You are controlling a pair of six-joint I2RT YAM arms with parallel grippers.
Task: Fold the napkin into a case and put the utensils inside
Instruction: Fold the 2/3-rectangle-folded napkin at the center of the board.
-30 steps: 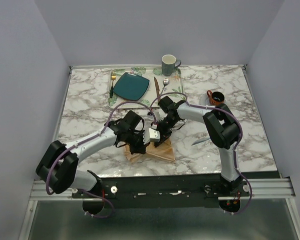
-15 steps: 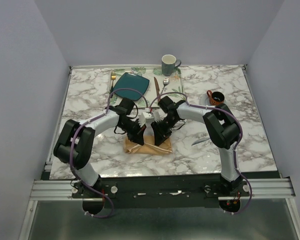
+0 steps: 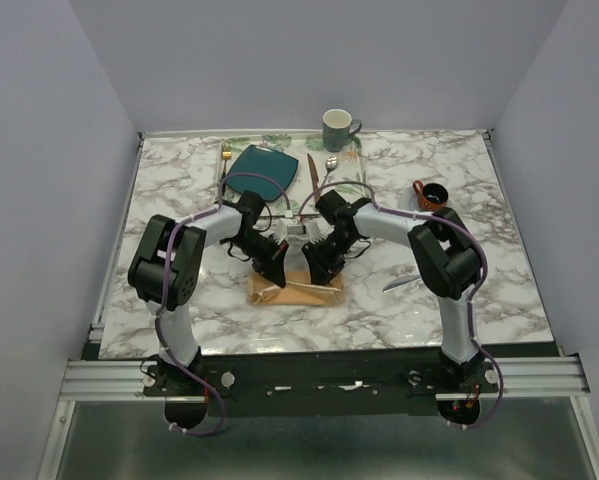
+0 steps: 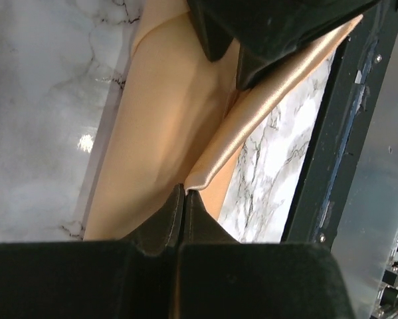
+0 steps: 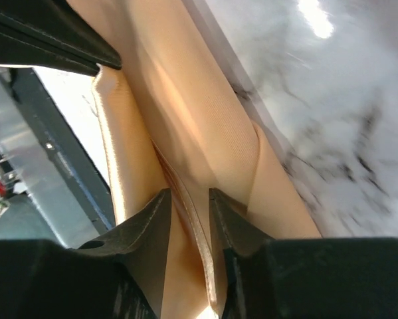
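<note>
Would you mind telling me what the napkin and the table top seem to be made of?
The napkin: woven cloth with a satin-like sheen; fine ribbed weave and soft folds show. The table top: glossy marble or a marble-look laminate; grey veining and glare show, but not which.

Laid out in the workcell: a grey-veined marble surface [image 3: 169,215] bears a peach-tan napkin [image 3: 304,293] near its front edge. A leaf-patterned tray [image 3: 279,141] lies along the back. A small dark cup [image 3: 434,194] with an orange handle stands at right, and a silver-grey knife [image 3: 399,284] lies front right.
</note>
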